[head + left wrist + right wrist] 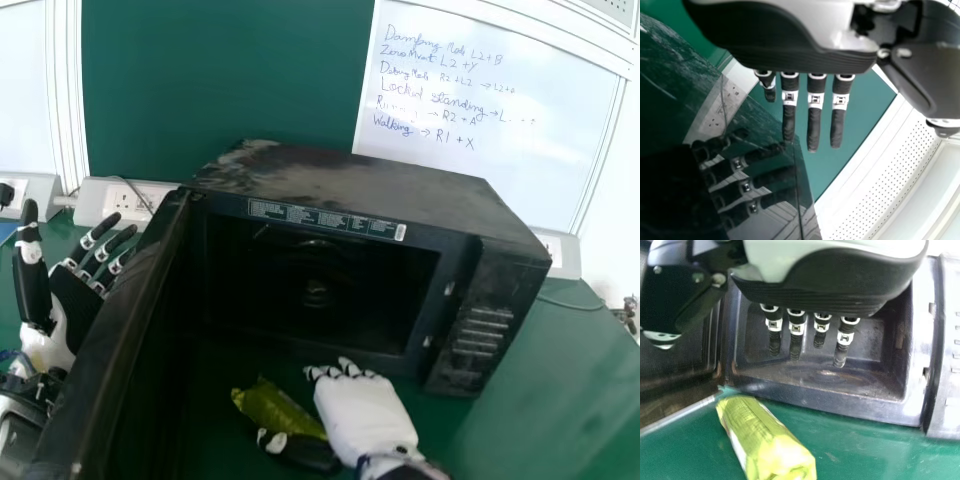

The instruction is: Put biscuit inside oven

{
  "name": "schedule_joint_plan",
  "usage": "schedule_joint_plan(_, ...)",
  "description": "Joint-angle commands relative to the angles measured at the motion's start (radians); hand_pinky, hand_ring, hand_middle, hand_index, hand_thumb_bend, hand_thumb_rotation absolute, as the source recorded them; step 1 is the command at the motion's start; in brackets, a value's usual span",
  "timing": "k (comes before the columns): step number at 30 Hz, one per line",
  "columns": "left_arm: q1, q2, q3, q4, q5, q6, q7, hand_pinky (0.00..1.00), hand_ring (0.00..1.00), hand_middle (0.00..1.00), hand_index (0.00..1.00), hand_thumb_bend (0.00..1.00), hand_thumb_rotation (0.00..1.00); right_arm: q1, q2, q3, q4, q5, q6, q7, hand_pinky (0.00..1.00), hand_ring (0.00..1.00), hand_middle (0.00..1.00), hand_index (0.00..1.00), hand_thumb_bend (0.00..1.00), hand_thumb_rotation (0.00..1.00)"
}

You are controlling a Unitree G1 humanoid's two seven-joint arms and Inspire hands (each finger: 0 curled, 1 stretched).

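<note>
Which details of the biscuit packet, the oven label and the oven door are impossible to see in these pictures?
- Packet's lower end, right wrist view: cut off by bottom edge.
- Whether right hand touches packet, head view: the hand hides part of it.
- Label's words, head view: too small.
- Door's near end, head view: cut off.

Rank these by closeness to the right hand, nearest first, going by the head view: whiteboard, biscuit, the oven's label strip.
1. Biscuit: on the table, just left of the right hand, beside its thumb.
2. Label strip: ahead, along the oven's upper front edge.
3. Whiteboard: behind the oven, toward the right.
</note>
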State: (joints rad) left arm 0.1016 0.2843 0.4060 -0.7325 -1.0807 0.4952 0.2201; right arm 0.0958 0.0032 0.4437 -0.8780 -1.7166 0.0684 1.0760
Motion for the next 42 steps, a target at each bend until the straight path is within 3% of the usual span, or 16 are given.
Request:
schedule_joint_plan(1, 0.000, 0.009, -0.008, -0.004, -0.003, -0.006, -0.010, 0.82, 0.75, 0.71, 0.72, 0.25, 0.25, -0.021, 0.112, 0.068, 0.018, -0.016, -0.004, 0.016, 0.84, 0.91, 0.90, 0.89, 0.97, 0.44)
schedule_joint_plan(25, -0.005, 0.005, -0.020, -0.020, -0.004, -0.005, 0.014, 0.86, 0.77, 0.73, 0.74, 0.26, 0.26, -0.103, 0.065, 0.072, 0.059, -0.061, -0.051, 0.149, 0.86, 0.91, 0.90, 0.87, 0.97, 0.49)
schedule_joint_plan(42, -0.002, 0.014, -0.009, -0.002, -0.015, -0.009, -0.004, 0.86, 0.77, 0.73, 0.74, 0.29, 0.25, -0.093, 0.050, 0.041, 0.094, -0.056, -0.038, 0.098, 0.84, 0.89, 0.89, 0.86, 0.94, 0.44)
